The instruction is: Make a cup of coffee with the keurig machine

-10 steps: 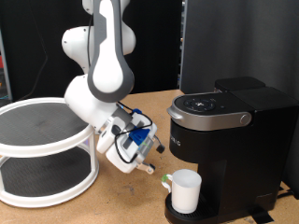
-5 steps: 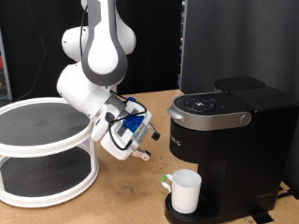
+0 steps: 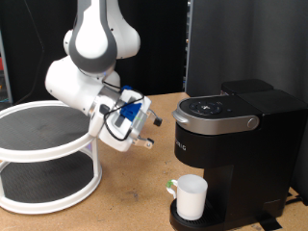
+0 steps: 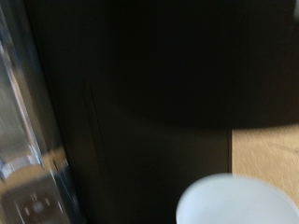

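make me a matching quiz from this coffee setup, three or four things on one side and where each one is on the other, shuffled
Things:
1. cup
2. keurig machine
3. gripper
4. two-tier round shelf

Places:
A. exterior view's left, on the table
B. in the air between the shelf and the machine, holding nothing
C. on the machine's drip tray, under the brew head
D. exterior view's right, lid down

Pairs: 1-C, 2-D, 3-B, 4-A

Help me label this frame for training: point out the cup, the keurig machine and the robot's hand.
cup [image 3: 191, 197], exterior view, on the mug's white side wall.
keurig machine [image 3: 223, 154], exterior view, on its black front face below the lid.
hand [image 3: 146, 143], exterior view, midway between its fingertips, above the table.
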Robot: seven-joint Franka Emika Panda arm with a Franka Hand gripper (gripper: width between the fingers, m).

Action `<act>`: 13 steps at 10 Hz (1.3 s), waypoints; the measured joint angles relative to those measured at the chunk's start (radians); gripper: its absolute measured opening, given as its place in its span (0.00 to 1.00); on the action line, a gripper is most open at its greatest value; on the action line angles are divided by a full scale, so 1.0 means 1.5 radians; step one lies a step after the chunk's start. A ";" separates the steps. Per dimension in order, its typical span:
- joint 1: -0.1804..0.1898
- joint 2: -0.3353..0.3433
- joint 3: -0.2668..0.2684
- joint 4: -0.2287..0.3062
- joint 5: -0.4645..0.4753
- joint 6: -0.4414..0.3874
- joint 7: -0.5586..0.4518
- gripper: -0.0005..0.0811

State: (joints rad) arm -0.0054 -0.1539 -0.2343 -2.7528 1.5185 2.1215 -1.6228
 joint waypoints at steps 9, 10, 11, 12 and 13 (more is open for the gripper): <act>-0.034 -0.102 -0.030 0.004 -0.169 -0.100 0.154 0.99; -0.040 -0.124 -0.033 0.006 -0.173 -0.112 0.179 0.99; -0.044 -0.147 -0.033 0.007 -0.177 -0.114 0.204 0.99; -0.047 -0.170 -0.033 0.010 -0.179 -0.114 0.226 0.99; -0.050 -0.190 -0.033 0.012 -0.179 -0.115 0.246 0.99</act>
State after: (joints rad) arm -0.0797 -0.4392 -0.2844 -2.7341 1.2499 1.9486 -1.2531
